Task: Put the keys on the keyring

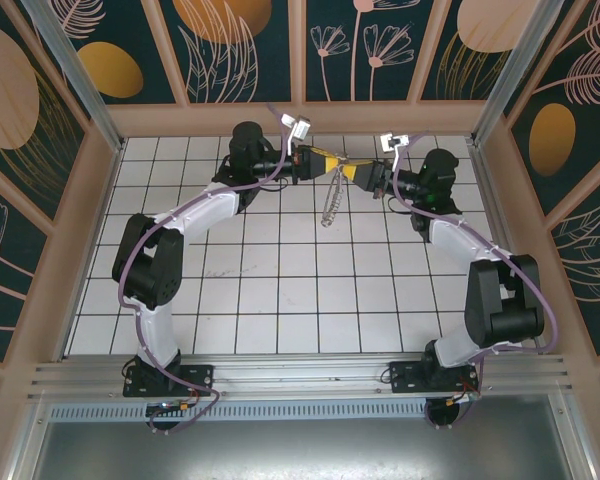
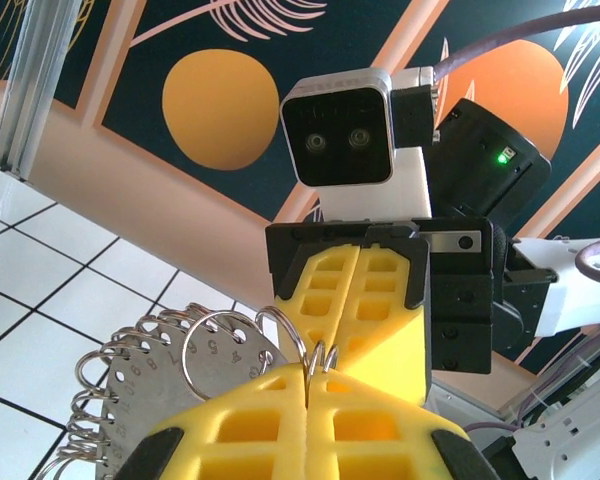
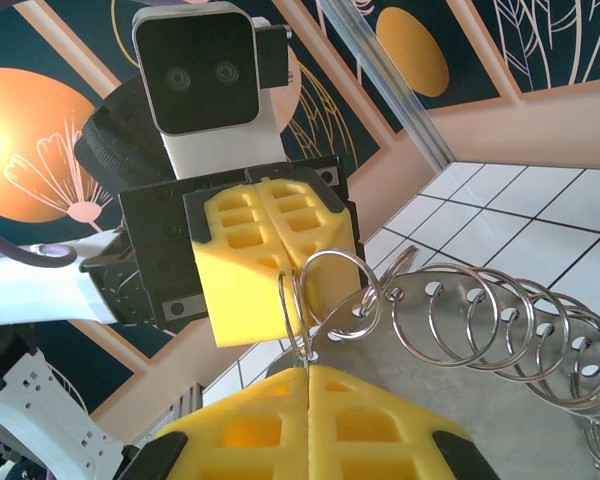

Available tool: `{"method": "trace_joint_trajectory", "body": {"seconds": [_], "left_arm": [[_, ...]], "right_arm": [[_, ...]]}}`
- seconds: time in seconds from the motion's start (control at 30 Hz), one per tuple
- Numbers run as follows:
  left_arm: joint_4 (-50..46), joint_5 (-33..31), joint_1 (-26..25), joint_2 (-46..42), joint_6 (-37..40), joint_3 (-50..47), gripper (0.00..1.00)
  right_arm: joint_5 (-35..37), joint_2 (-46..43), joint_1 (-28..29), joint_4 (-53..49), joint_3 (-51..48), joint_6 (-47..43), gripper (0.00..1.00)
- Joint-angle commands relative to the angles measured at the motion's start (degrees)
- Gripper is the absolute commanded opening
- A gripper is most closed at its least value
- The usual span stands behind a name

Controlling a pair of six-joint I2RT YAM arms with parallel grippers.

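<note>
Here, my left claw (image 1: 330,164) is pressed together on a thin wire loop (image 2: 318,352) at the rim of the keyring (image 1: 329,208). The keyring hangs under both claws over the far middle of the counter (image 1: 280,290), its lower part cut off in my wrist views. My right claw (image 1: 352,171), tip to tip with the left, is clamped on a loop too; whether the same one, I cannot tell.

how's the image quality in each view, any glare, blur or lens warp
Top external: even light, the wide-angle lens leans the corner posts outward, the keyring too small for detail. Left wrist: the keyring is sharp up close. Right wrist: sharp too, with bright glints on the metal; the orange wall circle washes out at the left edge.
</note>
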Motion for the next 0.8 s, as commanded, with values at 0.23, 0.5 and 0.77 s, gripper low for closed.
{"method": "trace_joint_trajectory", "body": {"seconds": [0.23,0.5,0.77], "left_arm": [[8.69,-2.78,0.65,-4.10,-2.85,-1.03,0.00],[8.96,-4.43,0.65,-4.63,-3.24,-1.77,0.00],[8.42,-7.90,0.65,-4.69,-6.16,-1.68,0.00]], "right_arm": [[-0.22,2.21,5.97,1.43,0.71,0.11,0.00],[1.69,-0.75,4.28,-0.05,-1.78,-0.14,0.28],[7.92,-11.42,1.98,0.50,-7.37,1.62,0.38]]}}
